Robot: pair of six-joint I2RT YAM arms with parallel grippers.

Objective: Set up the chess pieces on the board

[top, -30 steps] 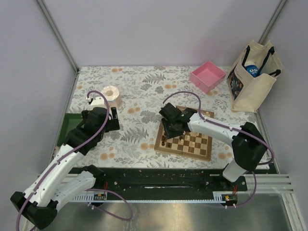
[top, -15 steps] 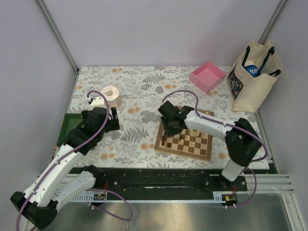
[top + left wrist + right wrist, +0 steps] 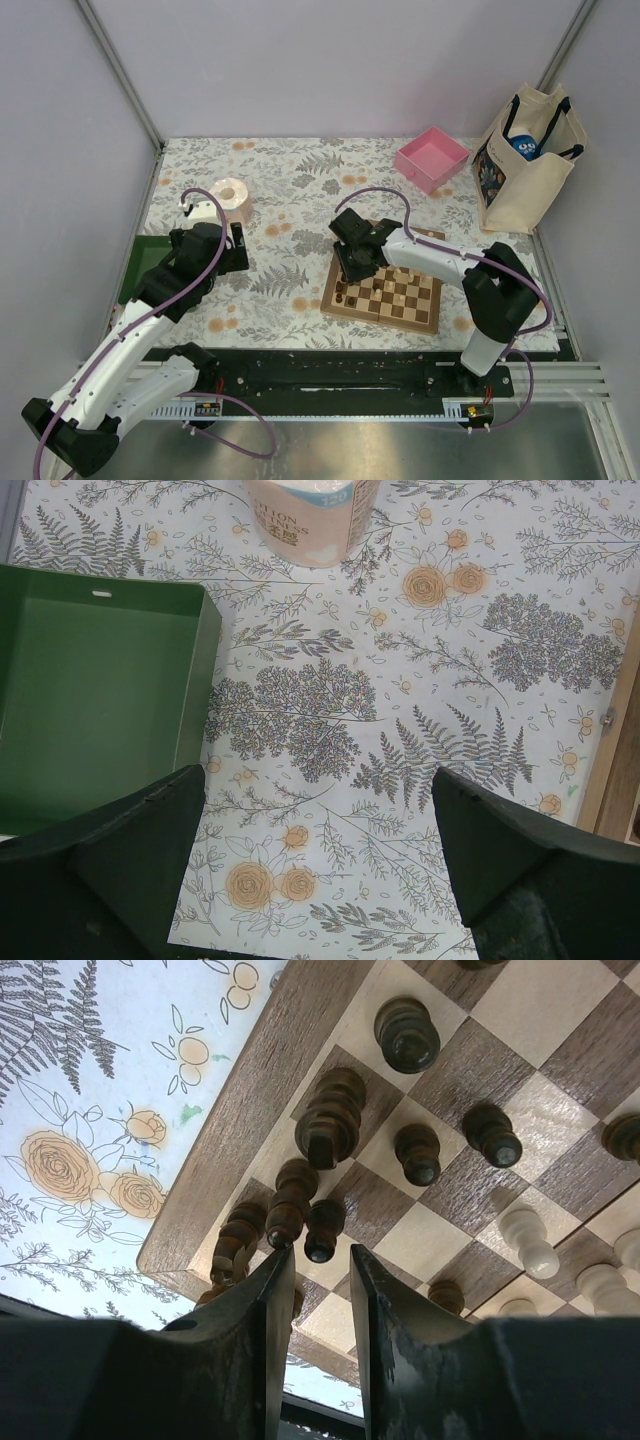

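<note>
The board (image 3: 330,300) lies right of centre on the flowered cloth; its corner shows in the right wrist view (image 3: 230,1150). Several dark chess pieces stand along its left edge: a knight (image 3: 328,1117), a bishop (image 3: 290,1200) and pawns (image 3: 417,1153). Pale pieces (image 3: 527,1239) stand further in. My right gripper (image 3: 352,270) (image 3: 320,1255) hangs over that corner, jaws a narrow gap apart with nothing between them. A dark pawn (image 3: 322,1230) stands just beyond the tips. My left gripper (image 3: 238,250) (image 3: 318,775) is wide open and empty over bare cloth.
A green tray (image 3: 133,270) (image 3: 90,700) lies at the left edge. A toilet roll (image 3: 232,200) (image 3: 310,515) stands behind the left gripper. A pink tray (image 3: 432,157) and a tote bag (image 3: 525,165) stand at the back right.
My right gripper has shifted slightly left over the board's left edge. The left arm has not moved.
</note>
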